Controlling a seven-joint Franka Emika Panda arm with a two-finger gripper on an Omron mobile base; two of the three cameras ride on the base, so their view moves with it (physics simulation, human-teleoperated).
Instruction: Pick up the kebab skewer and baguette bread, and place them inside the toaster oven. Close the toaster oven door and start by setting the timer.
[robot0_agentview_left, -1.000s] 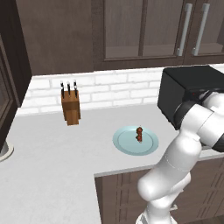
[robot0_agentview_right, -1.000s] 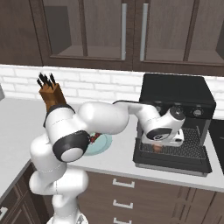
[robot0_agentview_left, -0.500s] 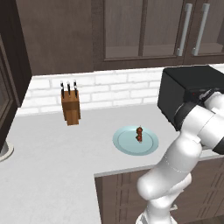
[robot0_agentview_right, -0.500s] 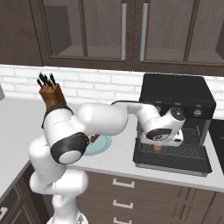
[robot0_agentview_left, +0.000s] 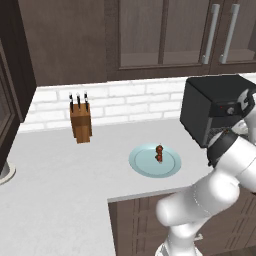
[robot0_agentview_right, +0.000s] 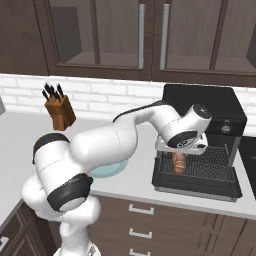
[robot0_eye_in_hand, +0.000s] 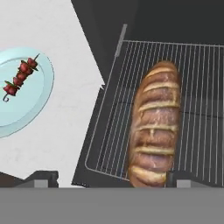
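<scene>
One of the two food items sits at the oven; the other is not yet moved. At left on the grey counter (robot0_agentview_left: 60, 175) stands the knife block (robot0_agentview_left: 80, 121), no part of the task. Right of it, the kebab skewer (robot0_agentview_left: 159, 153) lies on the pale blue plate (robot0_agentview_left: 142, 165), well apart from the oven; the hand view shows it (robot0_eye_in_hand: 19, 77) lying diagonally on that plate (robot0_eye_in_hand: 30, 109), untouched. Farther right stands the toaster oven (robot0_agentview_right: 210, 107), its door (robot0_agentview_right: 197, 187) folded down flat toward the near edge and its wire rack (robot0_eye_in_hand: 192, 87) drawn out over the door. The baguette bread (robot0_eye_in_hand: 155, 127) lies lengthwise over the rack, below the open gripper; in the right base view it (robot0_agentview_right: 179, 161) rests on the rack, below the raised hand. The gripper (robot0_eye_in_hand: 107, 178) is spread clearly wider than the loaf, one dark tip (robot0_eye_in_hand: 41, 177) to the left and one (robot0_eye_in_hand: 186, 178) at the loaf's right; the fingers do not press the crust. Judged from this, the bread stage is near its end. Left to do: fetch the skewer, place it inside, push the rack in, shut the door, set the timer.
</scene>
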